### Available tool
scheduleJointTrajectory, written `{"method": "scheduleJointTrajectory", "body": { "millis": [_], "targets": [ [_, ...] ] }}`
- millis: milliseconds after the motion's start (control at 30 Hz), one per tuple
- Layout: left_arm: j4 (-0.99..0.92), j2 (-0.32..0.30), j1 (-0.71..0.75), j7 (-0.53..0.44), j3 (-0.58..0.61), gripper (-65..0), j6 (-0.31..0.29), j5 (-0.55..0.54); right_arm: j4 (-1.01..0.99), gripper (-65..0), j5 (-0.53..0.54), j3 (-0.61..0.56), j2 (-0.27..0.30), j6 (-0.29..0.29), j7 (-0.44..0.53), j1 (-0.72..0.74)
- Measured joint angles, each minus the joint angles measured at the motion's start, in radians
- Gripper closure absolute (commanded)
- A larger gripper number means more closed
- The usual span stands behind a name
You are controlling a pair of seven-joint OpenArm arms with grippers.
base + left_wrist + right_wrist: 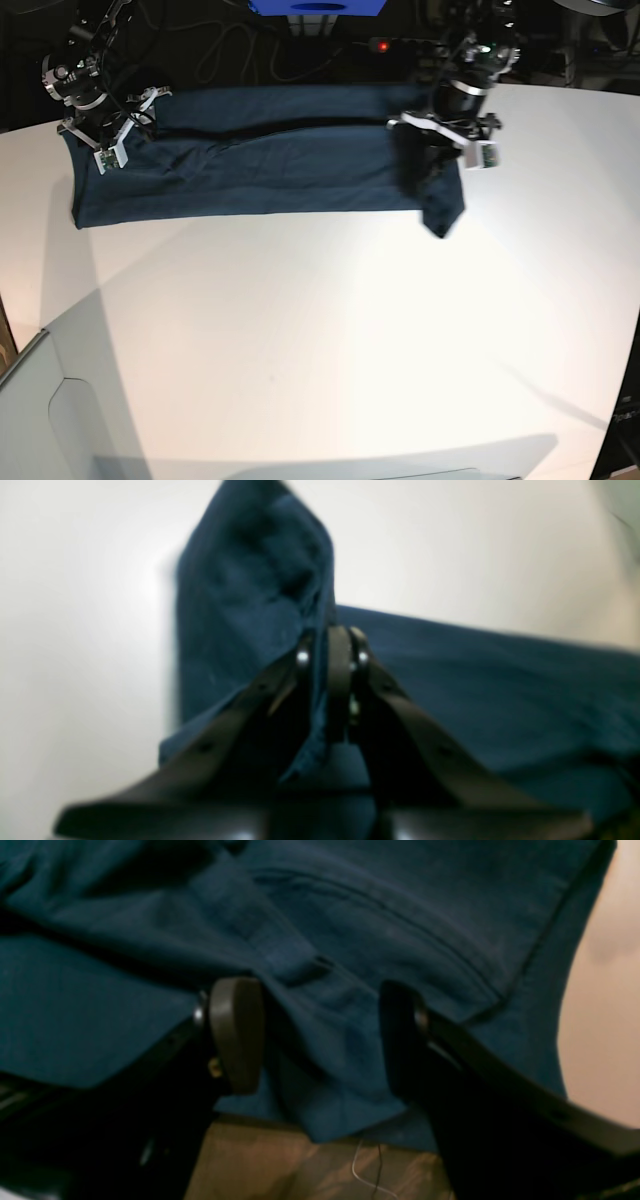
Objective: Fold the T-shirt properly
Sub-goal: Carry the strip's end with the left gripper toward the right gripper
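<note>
The dark navy T-shirt (270, 165) lies as a long band across the far part of the white table (320, 330). My left gripper (432, 165) is at the shirt's right end, shut on a pinch of cloth. The wrist view shows the fingertips (345, 650) pressed together on the T-shirt (250, 590), with a flap rising above them. A corner of the shirt hangs down below the gripper (442, 222). My right gripper (105, 150) is at the shirt's left end. Its jaws (317, 1040) stand apart, astride a fold of the T-shirt (350, 915) near a hem seam.
A blue box (318, 7), cables and a red light (383, 46) stand behind the table's far edge. A pale grey panel (60, 420) is at the near left corner. The right wrist view shows the table's edge and brown floor (280, 1165) below the cloth.
</note>
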Motion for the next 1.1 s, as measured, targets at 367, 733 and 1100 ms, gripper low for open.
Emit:
{"method": "scheduleJointTrajectory", "body": {
  "millis": [367,733,1100],
  "targets": [
    [-0.042,-0.007,-0.106,0.003,0.327,0.0,0.003,0.002,0.000,-34.3,0.000,0.001,0.000,0.000,0.000,0.000],
    [-0.154,-0.010,-0.198,0.002,0.485,0.0,0.009,0.040,0.001,-34.3,0.000,0.001,0.000,0.000,0.000,-0.003],
    [-0.162,-0.010,-0.288,0.002,0.635,0.0,0.008,0.139,0.001,-34.3,0.000,-0.003,0.000,0.000,-0.001,-0.003]
  ]
}}
